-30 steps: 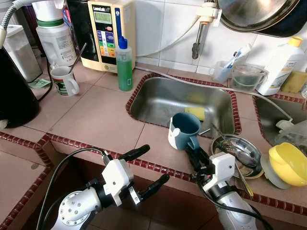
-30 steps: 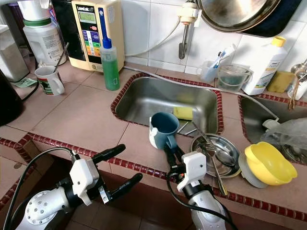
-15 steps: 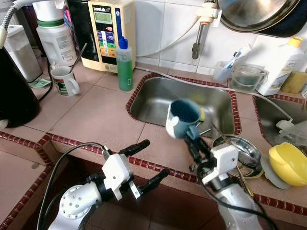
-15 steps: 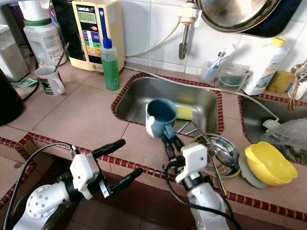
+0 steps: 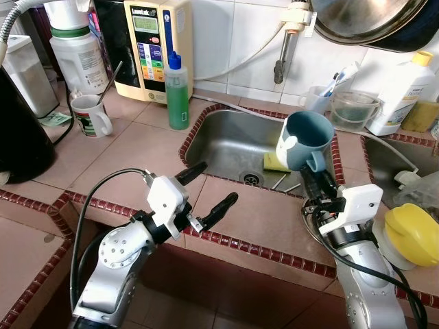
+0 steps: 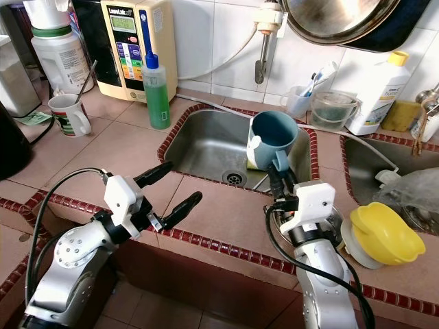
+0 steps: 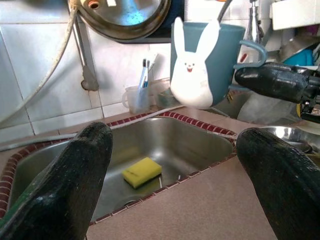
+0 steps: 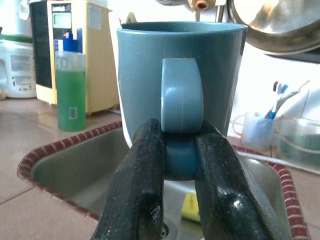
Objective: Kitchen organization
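— Holding what, that right gripper [image 8: 177,165]?

— A blue mug [image 5: 306,140], pinched by its handle, upright in the air above the sink [image 5: 226,140], over its right side.

— What lies near the sink?

— Yellow sponge [image 7: 142,172] inside it, a green bottle [image 5: 178,92] at its left corner, a yellow bowl [image 5: 410,236] well right.

— And the left gripper [image 5: 200,189]?

— Spread wide, empty, over the counter [image 5: 130,161] in front of the sink.
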`<state>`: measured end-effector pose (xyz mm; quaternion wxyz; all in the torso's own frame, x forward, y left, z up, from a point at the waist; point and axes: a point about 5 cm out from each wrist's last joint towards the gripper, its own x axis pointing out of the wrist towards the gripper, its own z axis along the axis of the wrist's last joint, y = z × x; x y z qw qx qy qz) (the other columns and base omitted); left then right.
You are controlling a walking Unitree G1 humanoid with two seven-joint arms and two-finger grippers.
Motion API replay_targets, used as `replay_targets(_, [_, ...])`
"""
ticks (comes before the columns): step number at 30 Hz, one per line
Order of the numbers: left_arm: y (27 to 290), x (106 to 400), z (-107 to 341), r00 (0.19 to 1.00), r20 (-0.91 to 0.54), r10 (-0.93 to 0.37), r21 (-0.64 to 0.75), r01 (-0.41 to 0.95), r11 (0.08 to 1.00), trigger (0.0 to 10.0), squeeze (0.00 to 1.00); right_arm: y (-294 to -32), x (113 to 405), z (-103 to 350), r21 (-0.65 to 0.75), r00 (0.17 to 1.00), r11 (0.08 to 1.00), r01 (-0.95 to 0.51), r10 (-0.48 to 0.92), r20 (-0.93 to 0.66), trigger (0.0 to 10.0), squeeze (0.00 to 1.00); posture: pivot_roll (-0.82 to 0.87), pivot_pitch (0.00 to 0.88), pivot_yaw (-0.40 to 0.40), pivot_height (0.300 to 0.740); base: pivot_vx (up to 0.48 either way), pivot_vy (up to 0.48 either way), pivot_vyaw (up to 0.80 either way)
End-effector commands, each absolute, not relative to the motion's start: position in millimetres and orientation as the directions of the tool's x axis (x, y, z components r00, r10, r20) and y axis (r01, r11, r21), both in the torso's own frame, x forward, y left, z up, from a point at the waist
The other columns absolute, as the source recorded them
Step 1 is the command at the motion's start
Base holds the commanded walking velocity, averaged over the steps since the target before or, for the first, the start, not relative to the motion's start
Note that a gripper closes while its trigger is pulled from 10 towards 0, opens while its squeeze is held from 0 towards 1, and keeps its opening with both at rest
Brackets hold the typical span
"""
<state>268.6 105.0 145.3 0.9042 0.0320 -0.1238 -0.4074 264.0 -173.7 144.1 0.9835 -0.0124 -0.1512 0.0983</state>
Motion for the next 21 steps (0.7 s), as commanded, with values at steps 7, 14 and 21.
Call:
replay_targets(7, [102.1,278.6,155.8,0.630,0.228,-0.743,0.149,0.731,0.666,10.0,0.00,-183.2,273.5,156.6,-0.059,0.930,0.986,-0.156,0.167,0.327,10.0,0.00,-0.01,0.000,-0.009,0.740,0.000,0.000,0.00])
replay_targets(14, [98.3,280.3,161.8,0.609,0.240,-0.756,0.137,0.750,0.648,10.0,0.00,-188.3,279.9,161.5,-0.073,0.929,0.986,-0.147,0.163,0.333,10.0,0.00,-0.01,0.000,-0.010,0.740,0.000,0.000,0.00])
replay_targets(21, [94.4,278.4,164.7,0.595,0.248,-0.765,0.125,0.763,0.634,10.0,0.00,-195.8,282.6,164.0,-0.077,0.934,0.989,-0.123,0.141,0.327,10.0,0.00,-0.01,0.000,-0.009,0.740,0.000,0.000,0.00])
